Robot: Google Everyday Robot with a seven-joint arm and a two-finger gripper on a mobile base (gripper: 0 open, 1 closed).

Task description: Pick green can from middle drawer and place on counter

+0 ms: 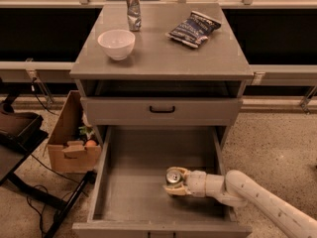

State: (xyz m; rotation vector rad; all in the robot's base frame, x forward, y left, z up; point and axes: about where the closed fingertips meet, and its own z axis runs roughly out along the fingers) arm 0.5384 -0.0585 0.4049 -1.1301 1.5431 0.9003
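The green can (pixel 173 176) stands upright in the open middle drawer (pixel 133 187), right of its centre; mostly its silver top with the pull tab shows. My gripper (pixel 175 183) reaches in from the right on a white arm, and its pale fingers (pixel 174 191) close around the can's body. The can still rests on the drawer floor. The counter (pixel 163 58) is the grey top of the cabinet, above and behind the drawer.
On the counter are a white bowl (pixel 116 43), a crinkled silver can (pixel 132 11) and a dark chip bag (pixel 194 29). A closed drawer front with a black handle (pixel 162 109) overhangs the open drawer. A cardboard box (pixel 69 143) and black furniture (pixel 20 133) stand at left.
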